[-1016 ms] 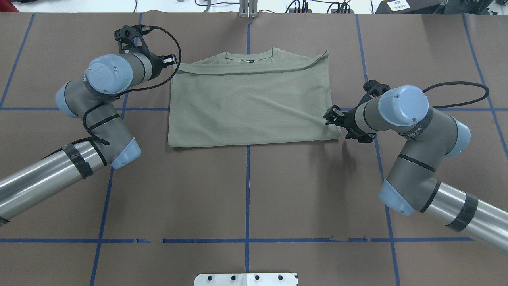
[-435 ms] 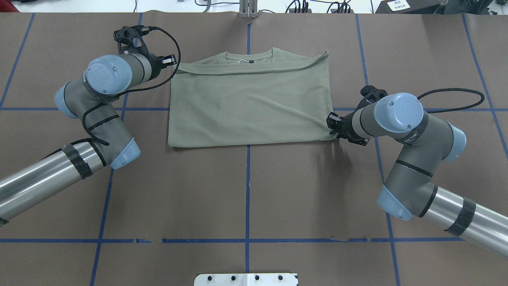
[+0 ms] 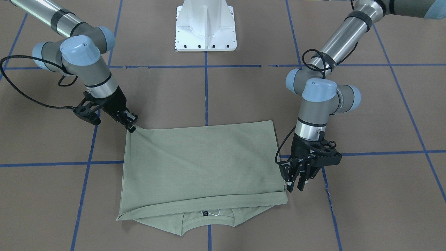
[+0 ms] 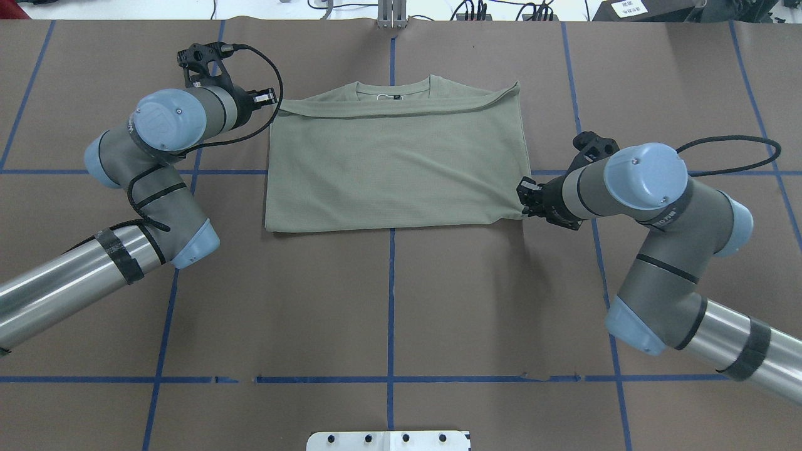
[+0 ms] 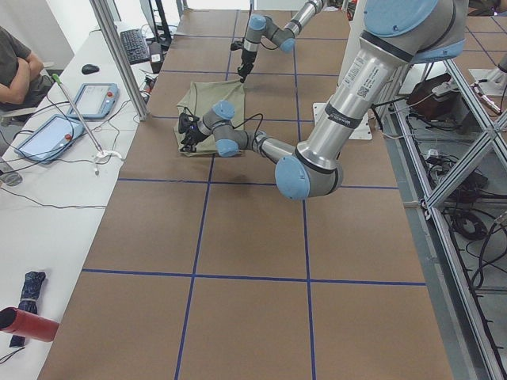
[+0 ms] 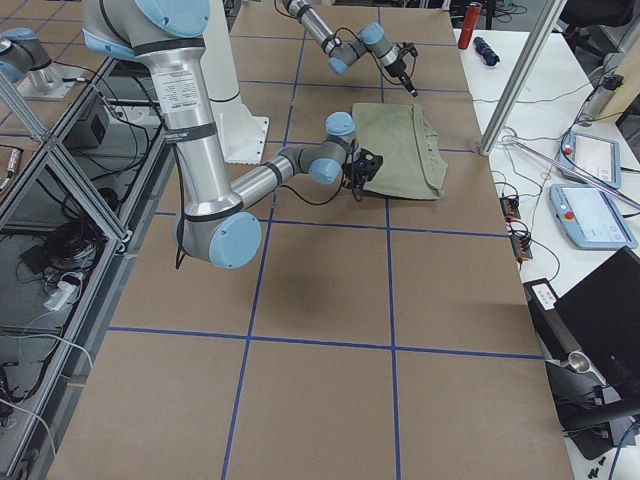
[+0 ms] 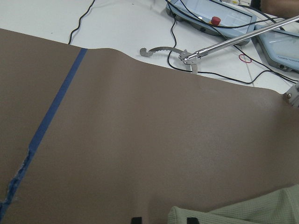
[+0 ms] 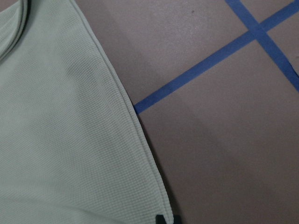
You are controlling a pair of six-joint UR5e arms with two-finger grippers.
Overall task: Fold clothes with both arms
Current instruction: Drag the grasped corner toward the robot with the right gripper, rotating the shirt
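**Shirt on the worktop, both arms at opposite corners.** The green shirt (image 4: 395, 169) lies folded into a rectangle on the brown worktop (image 4: 388, 313), with its collar (image 4: 401, 88) on the side away from the robot. The right arm (image 4: 633, 181) reaches to the shirt's near right corner. There the right jaws are closed and pinch the hem, drawing the corner to a point. The left arm (image 4: 169, 119) stands at the far left corner. The left jaws are parted, tips down at the shirt's edge, and grip nothing.

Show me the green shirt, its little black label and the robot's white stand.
Shirt (image 4: 395, 163): overhead view, middle of the folded cloth.
Label (image 3: 206, 213): front-facing view, black tag inside the collar.
Stand (image 3: 205, 31): front-facing view, middle of its white base.
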